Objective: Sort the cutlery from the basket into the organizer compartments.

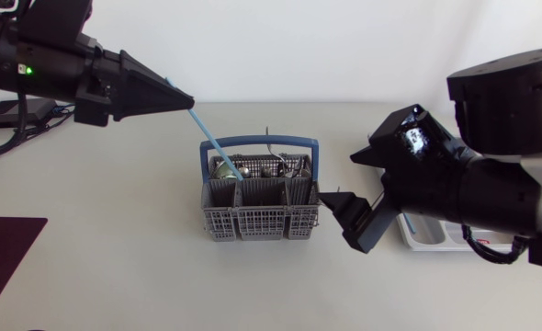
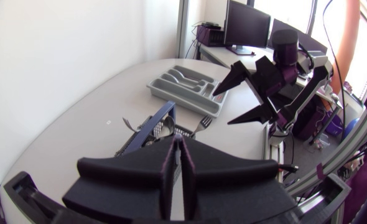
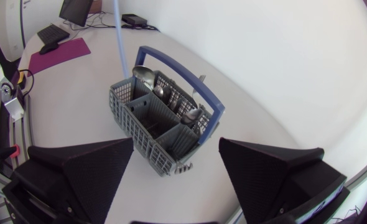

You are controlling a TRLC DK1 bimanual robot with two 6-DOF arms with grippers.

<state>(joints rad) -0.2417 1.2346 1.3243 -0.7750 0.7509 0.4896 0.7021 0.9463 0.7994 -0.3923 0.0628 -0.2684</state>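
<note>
A grey cutlery basket (image 1: 262,221) with a blue carry handle stands mid-table, with spoons and forks (image 1: 271,168) in its rear section. My left gripper (image 1: 188,99) hangs up-left of it, shut on a utensil's long light-blue handle (image 1: 214,142); the lower end is in the air above the basket. In the left wrist view its fingers (image 2: 172,158) are pressed together above the basket (image 2: 152,127). My right gripper (image 1: 335,177) is open just right of the basket, nothing in it; its wrist view shows the basket (image 3: 146,124) ahead between the spread fingers. The grey organizer (image 2: 183,87) lies beyond.
The organizer (image 1: 424,234) sits at the right side of the table, largely covered by my right arm in the head view. A dark purple mat (image 1: 0,253) lies at the table's front left corner.
</note>
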